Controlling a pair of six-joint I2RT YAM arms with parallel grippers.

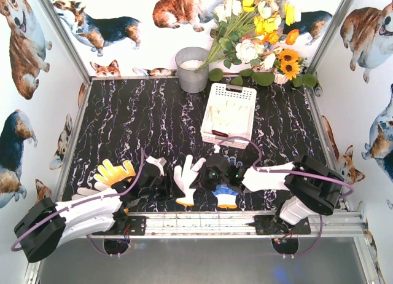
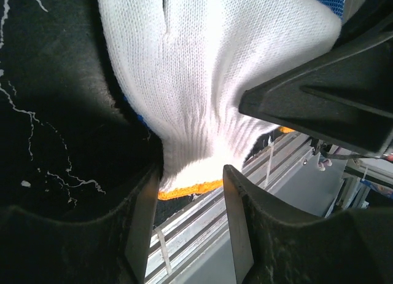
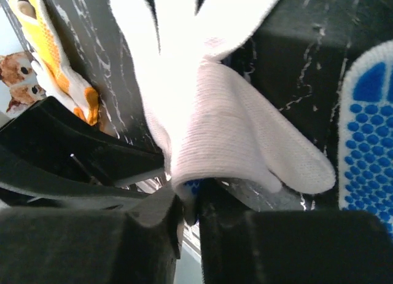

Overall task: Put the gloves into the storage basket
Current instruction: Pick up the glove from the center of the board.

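Right hand (image 3: pixel 189 201) pinches white glove (image 3: pixel 209 112) beside blue-dotted glove (image 3: pixel 368 142).

I get the top view bright and evenly lit from above; shadows on the table (image 1: pixel 123 124) sit short and soft at the lower centre; my wrist views are darker; the white glove (image 2: pixel 209 81) glares toward the top, its knit sharp in the left view, washed and blurred in the right; the fingers (image 2: pixel 73 235) along the bottom go soft black.

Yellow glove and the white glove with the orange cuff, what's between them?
The left gripper lies between the yellow glove and the white glove, part open at its cuff; the top view shows it.
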